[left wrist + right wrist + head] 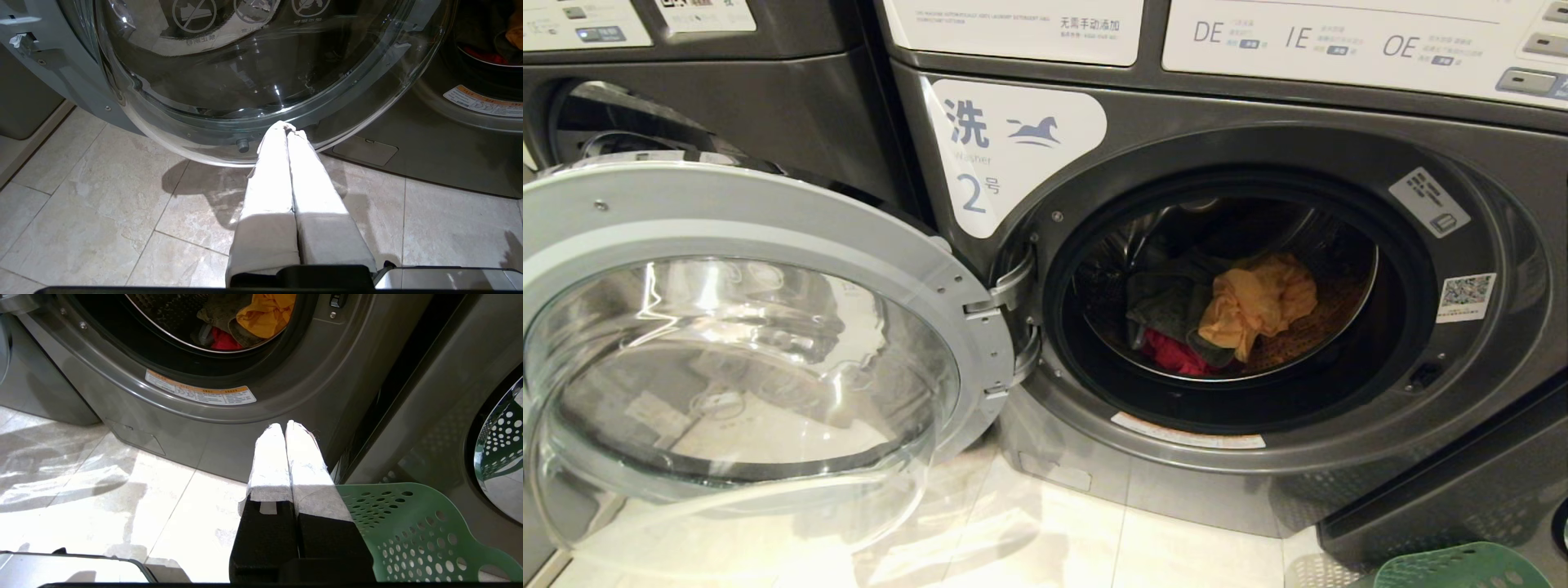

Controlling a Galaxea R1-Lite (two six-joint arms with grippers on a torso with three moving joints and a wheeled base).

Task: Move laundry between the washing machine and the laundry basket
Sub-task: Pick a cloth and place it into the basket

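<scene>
— While the round glass door (743, 343) hangs swung wide to the left, what lies inside the washing machine (1258, 147)?
— Laundry sits in the drum: an orange garment (1258, 302) on top, a dark green piece (1168, 302) to its left, a red one (1172, 355) beneath, nearer the opening.
— And the laundry basket (408, 531)?
— Green, perforated, on the tiled floor (102, 212) at the near right of the machine.
— The arms?
— Both low above the floor. The left gripper (288, 132) points at the door's lower rim, jaws pressed together, empty. The right gripper (286, 426) faces the machine's front panel just beside the basket, jaws likewise closed on nothing.
</scene>
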